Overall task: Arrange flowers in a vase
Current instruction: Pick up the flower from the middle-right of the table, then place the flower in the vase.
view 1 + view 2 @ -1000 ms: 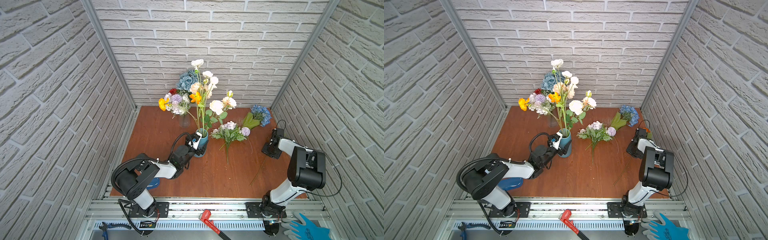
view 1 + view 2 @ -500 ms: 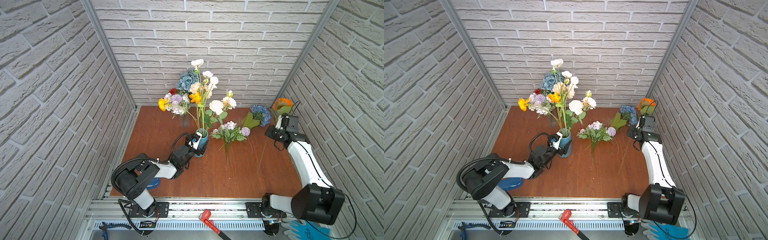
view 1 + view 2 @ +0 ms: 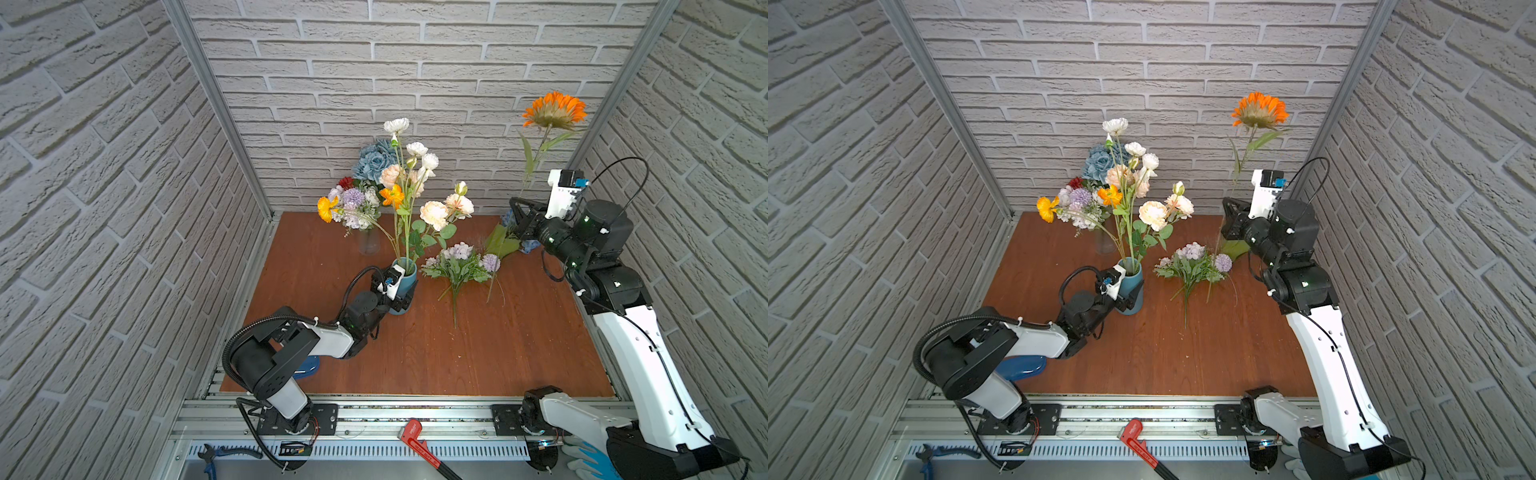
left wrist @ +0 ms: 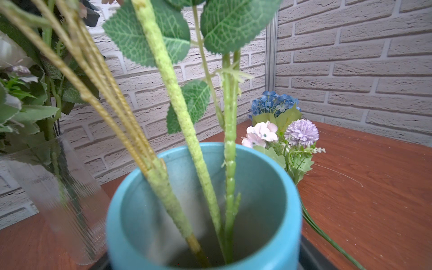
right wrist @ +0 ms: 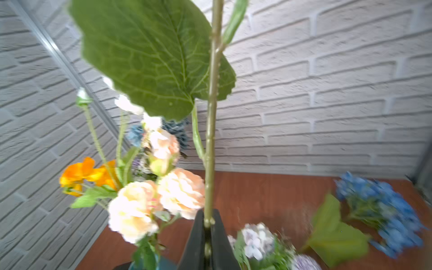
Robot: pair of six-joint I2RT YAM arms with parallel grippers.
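On wood table [image 3: 478, 353], teal vase [image 3: 1136, 284], a smooth matte cylinder, sits w/ left gripper [image 3: 1128, 302] jaws either side of its upper part, apparently clamping it. Vase lies left of & well below right gripper [image 5: 207, 221], which holds orange flower [image 3: 555, 111] high by the back corner. Right jaws are pressed onto its thin, knobbly plastic stem [image 5: 211, 140], long axis near upright.

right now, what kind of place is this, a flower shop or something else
Probably a robot test cell, not a shop: brick-pattern panels on an aluminium frame enclose a wooden tabletop, a left arm and right arm are bolted to a metal rail, and a red wrench lies in front.
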